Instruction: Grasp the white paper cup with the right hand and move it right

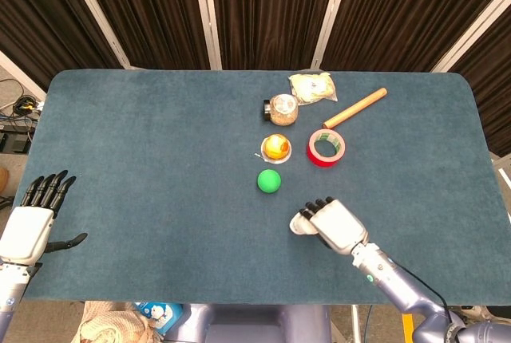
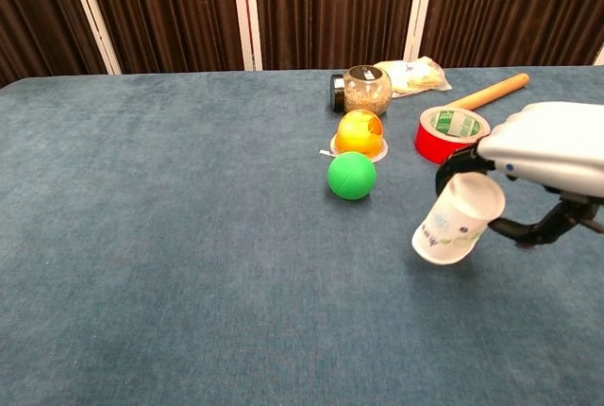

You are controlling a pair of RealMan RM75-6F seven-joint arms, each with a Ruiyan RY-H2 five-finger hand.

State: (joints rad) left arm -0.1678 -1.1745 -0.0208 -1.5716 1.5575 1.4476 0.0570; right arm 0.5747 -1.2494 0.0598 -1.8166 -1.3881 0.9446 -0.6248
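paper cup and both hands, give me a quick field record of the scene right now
cup: white paper cup tilted, lifted off the table
right hand: right hand grips the cup at its rim end
left hand: left hand holds nothing, fingers apart, at the table's near left edge
nearest item: green ball, left of the cup, apart from it
behind cup: red tape roll

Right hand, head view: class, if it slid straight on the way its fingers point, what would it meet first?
Probably the green ball: the right hand, holding the cup, points up-left towards it; height is unclear.
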